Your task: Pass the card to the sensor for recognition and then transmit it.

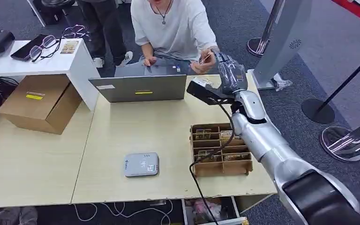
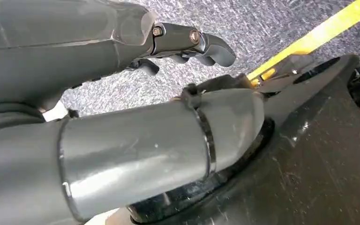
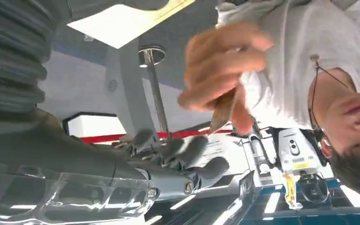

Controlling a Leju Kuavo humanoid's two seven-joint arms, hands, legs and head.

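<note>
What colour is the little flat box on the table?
The card sensor is light grey, seen best in the head view.

Brown card (image 3: 223, 110), grey sensor (image 1: 141, 164)

Even bright indoor light; blurred wrist views.

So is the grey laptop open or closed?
Open. The grey laptop has its lid standing up from the light wooden table, its back facing the camera, in front of the seated person.
</note>
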